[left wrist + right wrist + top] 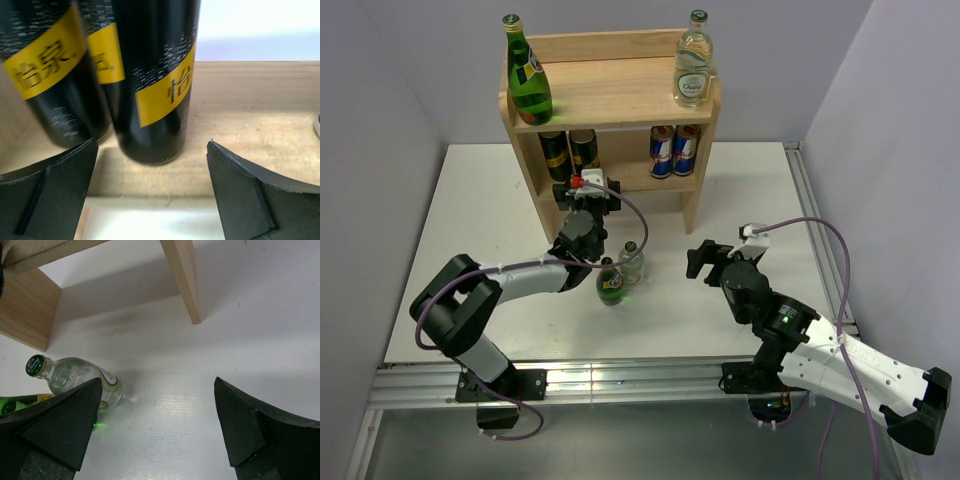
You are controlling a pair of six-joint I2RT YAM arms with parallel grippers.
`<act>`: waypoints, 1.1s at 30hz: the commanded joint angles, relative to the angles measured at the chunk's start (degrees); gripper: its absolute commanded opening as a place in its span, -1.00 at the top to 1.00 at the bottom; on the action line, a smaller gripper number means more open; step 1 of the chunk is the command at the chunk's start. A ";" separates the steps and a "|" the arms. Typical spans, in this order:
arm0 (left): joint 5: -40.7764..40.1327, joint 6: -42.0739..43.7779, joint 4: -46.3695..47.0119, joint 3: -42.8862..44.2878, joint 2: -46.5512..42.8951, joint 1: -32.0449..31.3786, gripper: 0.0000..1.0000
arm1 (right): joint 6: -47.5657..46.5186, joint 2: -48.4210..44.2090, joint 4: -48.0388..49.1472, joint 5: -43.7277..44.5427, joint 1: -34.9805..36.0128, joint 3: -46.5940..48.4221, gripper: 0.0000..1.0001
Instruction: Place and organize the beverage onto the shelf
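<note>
Standing just beyond left pincer (152, 142) tips: black can (157, 95) on shelf (255, 120).

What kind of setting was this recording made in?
Probably a lab test cell staged as a mock store display: a white table with an aluminium rail at its near edge, plain white walls close around it, and a small wooden shelf holding bottles and cans.

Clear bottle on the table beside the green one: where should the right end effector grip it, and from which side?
Grip the clear bottle round its cylindrical body, below the narrow neck, coming from the right: it appears upright, the green bottle crowds its left, and the open right end effector is on that side.
</note>
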 commanded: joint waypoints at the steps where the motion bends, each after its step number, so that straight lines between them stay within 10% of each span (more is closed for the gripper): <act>1: -3.04 0.49 -0.73 -1.65 -4.33 -0.99 -0.97 | 0.39 -0.87 -0.31 0.20 -0.27 -0.16 -1.00; 33: 13.12 -34.05 -60.32 -12.10 -51.18 -13.03 -0.99 | 3.11 0.27 1.01 -1.82 -0.27 -1.12 -1.00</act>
